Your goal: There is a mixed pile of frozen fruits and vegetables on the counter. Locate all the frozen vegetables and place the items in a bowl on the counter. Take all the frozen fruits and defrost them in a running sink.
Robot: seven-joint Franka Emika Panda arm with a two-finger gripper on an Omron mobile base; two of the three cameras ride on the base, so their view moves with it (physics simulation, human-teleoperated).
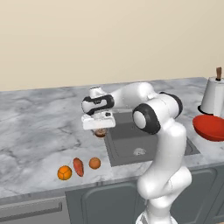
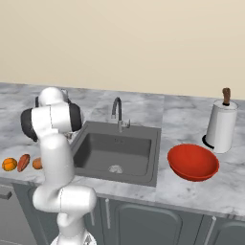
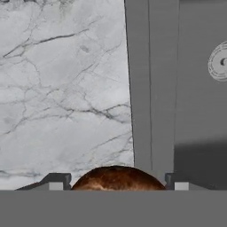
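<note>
The light is even and bright, without glare. Shadows are soft and weak; the sink (image 2: 116,152) looks darker inside. All pictures are rendered, a little soft, with no edge distortion.

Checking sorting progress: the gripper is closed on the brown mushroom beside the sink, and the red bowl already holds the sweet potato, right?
Not quite. The red bowl is empty in the right base view; the sweet potato lies on the counter between two orange balls. The gripper does hold the mushroom beside the sink.
</note>
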